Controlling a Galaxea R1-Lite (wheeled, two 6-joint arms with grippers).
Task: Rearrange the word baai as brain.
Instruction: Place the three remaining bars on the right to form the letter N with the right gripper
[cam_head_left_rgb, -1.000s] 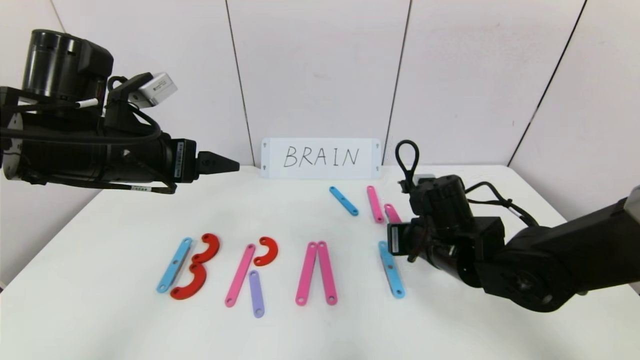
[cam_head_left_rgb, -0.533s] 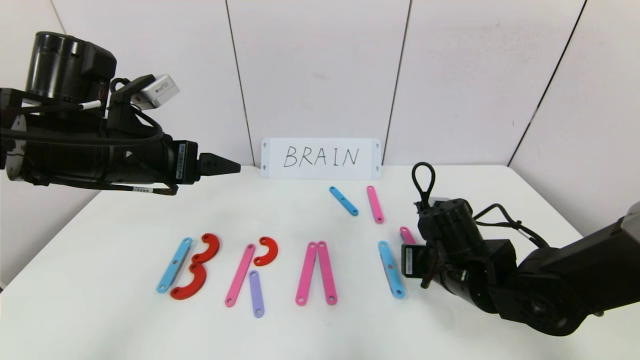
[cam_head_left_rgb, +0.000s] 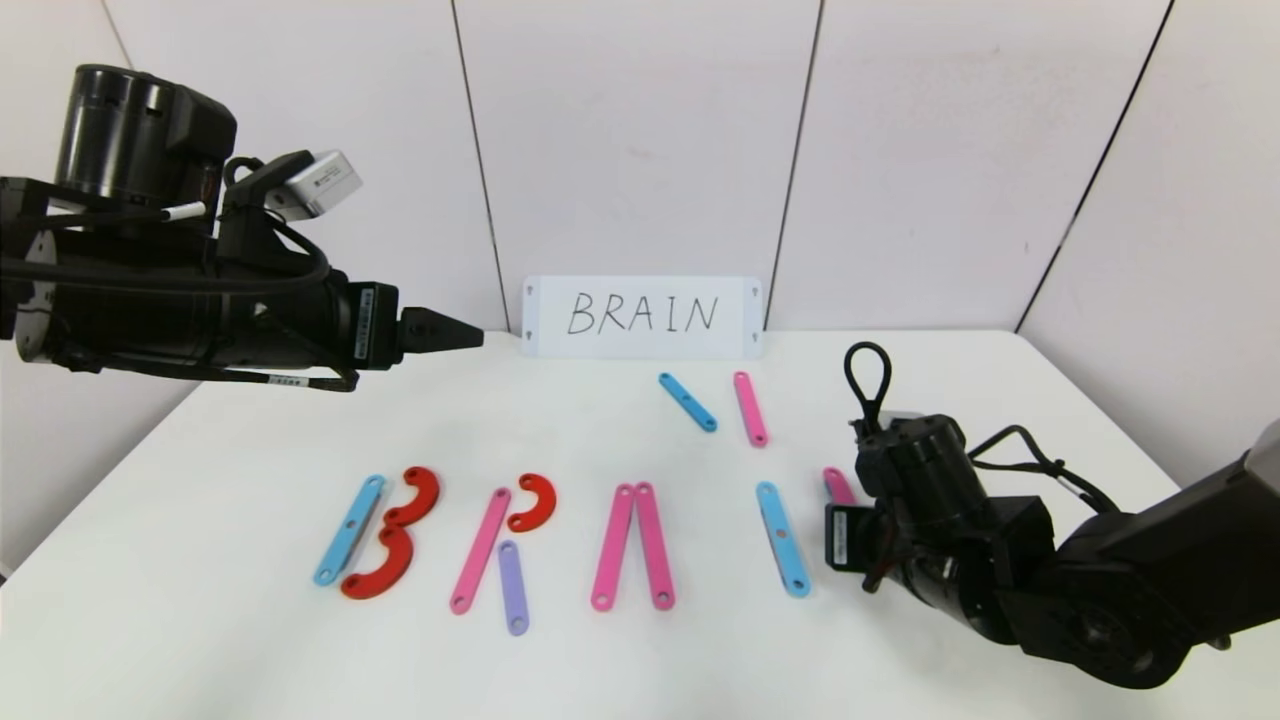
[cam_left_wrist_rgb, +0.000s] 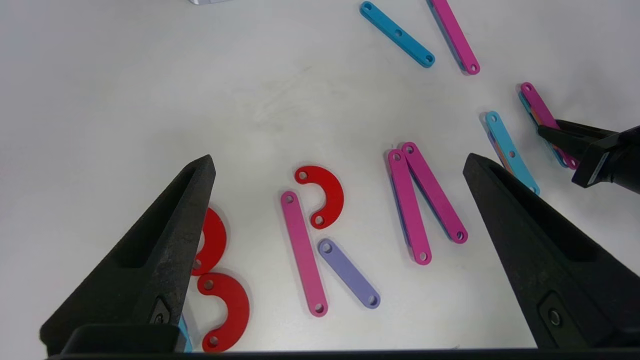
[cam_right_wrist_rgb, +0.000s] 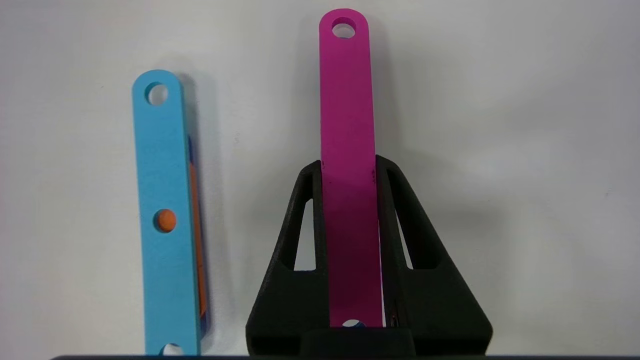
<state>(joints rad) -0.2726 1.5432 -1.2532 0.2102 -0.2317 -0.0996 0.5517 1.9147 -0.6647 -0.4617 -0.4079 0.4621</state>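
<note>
Closed on a pink bar (cam_right_wrist_rgb: 348, 125), the right gripper (cam_right_wrist_rgb: 350, 170) sits low over the table (cam_head_left_rgb: 250, 650) near its right side, just right of the blue bar (cam_head_left_rgb: 782, 538) that forms the I. To the left lie the pink pair (cam_head_left_rgb: 632, 545), the R (cam_head_left_rgb: 505, 545) with its purple bar (cam_head_left_rgb: 512, 586), and the B (cam_head_left_rgb: 378, 538). One blue bar (cam_head_left_rgb: 687, 401) and one pink bar (cam_head_left_rgb: 750, 408) lie farther back, before the white card (cam_head_left_rgb: 641, 316). Jaws spread wide, the left gripper (cam_left_wrist_rgb: 335, 200) hangs high above the table's left part.
</note>
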